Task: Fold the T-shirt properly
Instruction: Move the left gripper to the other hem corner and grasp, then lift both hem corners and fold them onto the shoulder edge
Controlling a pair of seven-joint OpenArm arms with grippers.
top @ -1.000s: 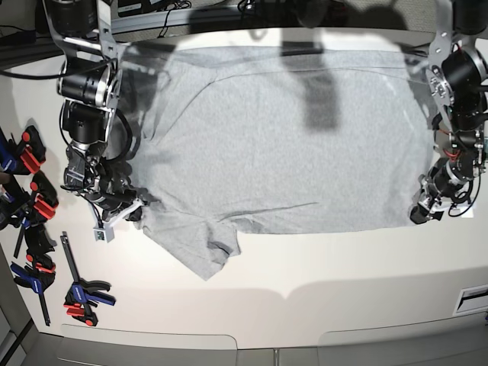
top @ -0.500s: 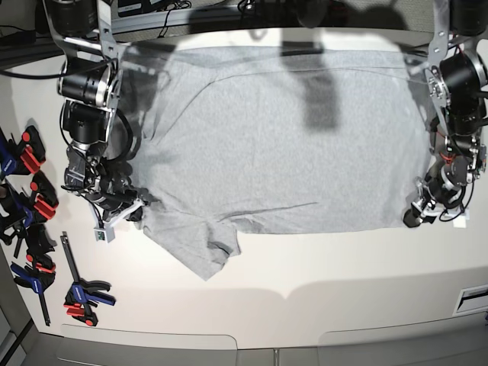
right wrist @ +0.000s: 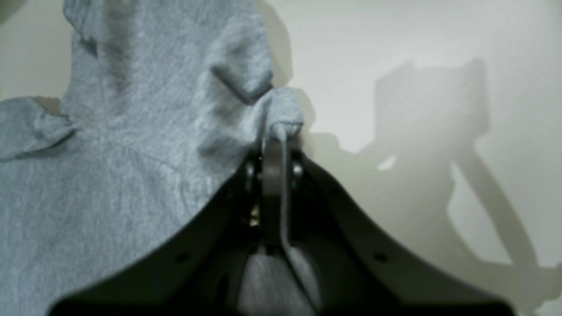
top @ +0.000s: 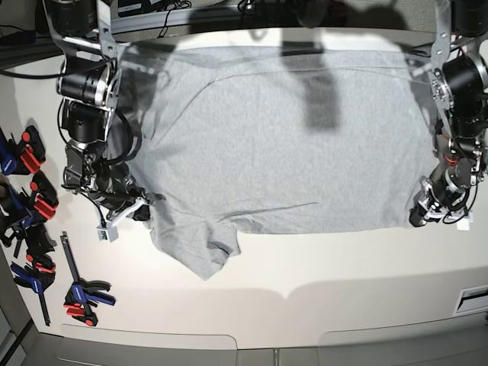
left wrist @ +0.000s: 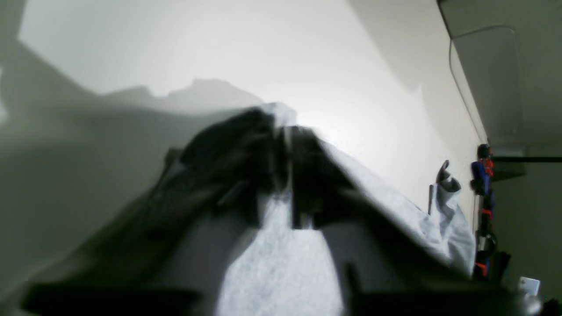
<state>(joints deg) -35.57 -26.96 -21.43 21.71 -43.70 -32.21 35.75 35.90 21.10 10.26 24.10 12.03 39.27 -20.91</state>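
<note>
The light grey T-shirt (top: 282,145) lies spread flat, plain side up, over the white table (top: 320,267). One sleeve (top: 202,248) points toward the front edge. My right gripper (top: 136,213) is at the shirt's left edge beside that sleeve. In the right wrist view this gripper (right wrist: 281,131) is shut on a pinched fold of the T-shirt (right wrist: 109,175). My left gripper (top: 418,219) is at the shirt's front right corner. The left wrist view is blurred, but the left gripper (left wrist: 285,136) has its dark fingers (left wrist: 237,166) together with the T-shirt (left wrist: 281,263) between them.
Several black, red and blue clamps (top: 30,198) lie along the table's left edge, and another clamp (top: 80,293) sits nearer the front. Clamps (left wrist: 483,175) also show far off in the left wrist view. Grey panels (top: 152,343) border the front edge.
My left gripper has closed on the shirt's front right corner. My right gripper, still holding, has shifted a little to the right, drawing the shirt's left edge with it.
</note>
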